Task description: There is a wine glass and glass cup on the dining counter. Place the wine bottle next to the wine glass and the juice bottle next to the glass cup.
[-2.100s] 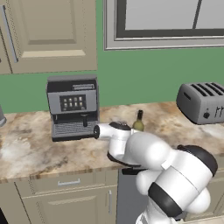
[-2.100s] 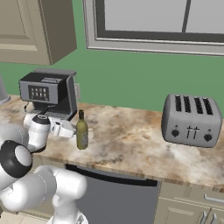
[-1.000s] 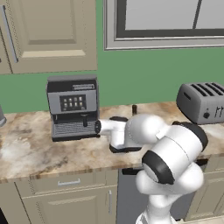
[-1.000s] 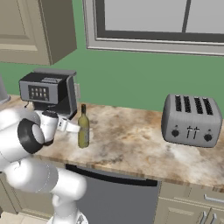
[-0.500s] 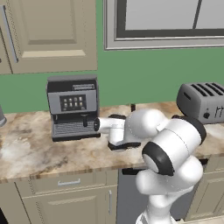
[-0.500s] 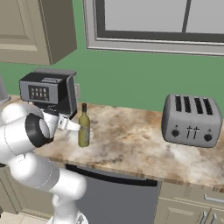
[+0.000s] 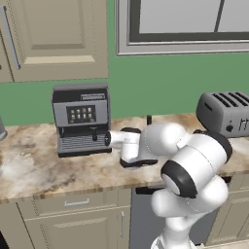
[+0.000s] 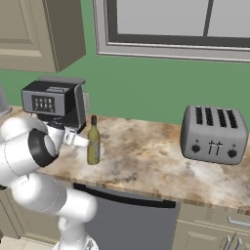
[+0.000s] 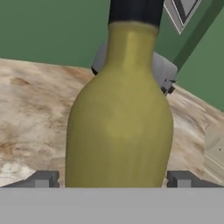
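Observation:
The wine bottle (image 8: 93, 141), slim and olive-green with a dark neck, stands upright on the marbled counter (image 8: 146, 156) just right of the coffee machine. My gripper (image 8: 89, 143) reaches it from the left at body height. In the hand view the wine bottle (image 9: 120, 127) sits between the two fingertips (image 9: 46, 179), which flank its lower body; the gripper (image 9: 113, 179) is open around it. From the left base, only the bottle's black top (image 7: 149, 119) peeks over my arm. The wine glass, glass cup, juice bottle and dining counter are out of view.
A black and silver coffee machine (image 8: 51, 102) stands close to the left of the bottle. A grey toaster (image 8: 212, 134) sits far right on the counter. Wall cabinets (image 7: 53, 39) and a window (image 8: 176, 24) hang above; a dark dishwasher front (image 8: 127, 219) lies below.
My arm has swung forward and the hand has closed in on the wine bottle from the left until its fingers flank it. The bottle has shifted slightly.

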Available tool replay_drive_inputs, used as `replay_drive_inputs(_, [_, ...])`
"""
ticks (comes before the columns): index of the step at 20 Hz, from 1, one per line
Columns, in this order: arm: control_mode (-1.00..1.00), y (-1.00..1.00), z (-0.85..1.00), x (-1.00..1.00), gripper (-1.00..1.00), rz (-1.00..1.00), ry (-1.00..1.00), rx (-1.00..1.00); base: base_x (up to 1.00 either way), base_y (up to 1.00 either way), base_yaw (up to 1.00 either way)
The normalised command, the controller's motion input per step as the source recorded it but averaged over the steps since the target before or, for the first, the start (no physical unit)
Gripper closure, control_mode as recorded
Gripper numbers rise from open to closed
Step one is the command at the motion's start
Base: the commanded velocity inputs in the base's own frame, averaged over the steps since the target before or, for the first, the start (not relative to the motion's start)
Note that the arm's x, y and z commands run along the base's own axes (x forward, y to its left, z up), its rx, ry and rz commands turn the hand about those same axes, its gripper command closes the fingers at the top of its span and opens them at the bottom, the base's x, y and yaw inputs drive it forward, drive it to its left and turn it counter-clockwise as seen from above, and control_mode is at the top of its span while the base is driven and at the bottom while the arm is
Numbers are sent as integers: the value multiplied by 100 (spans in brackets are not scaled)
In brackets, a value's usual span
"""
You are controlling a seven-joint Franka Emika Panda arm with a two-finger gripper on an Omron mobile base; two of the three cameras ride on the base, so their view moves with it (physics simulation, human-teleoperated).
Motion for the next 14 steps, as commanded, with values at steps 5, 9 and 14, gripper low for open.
replay_drive_inputs(5, [-100, 7, 20, -32, 100, 0, -12, -10, 0, 0, 0])
replay_drive_inputs(9, [-100, 17, 31, -29, 100, 0, -22, -14, 0, 0, 0])
replay_drive_inputs(14, [-100, 7, 28, -39, 100, 0, -24, -8, 0, 0, 0])
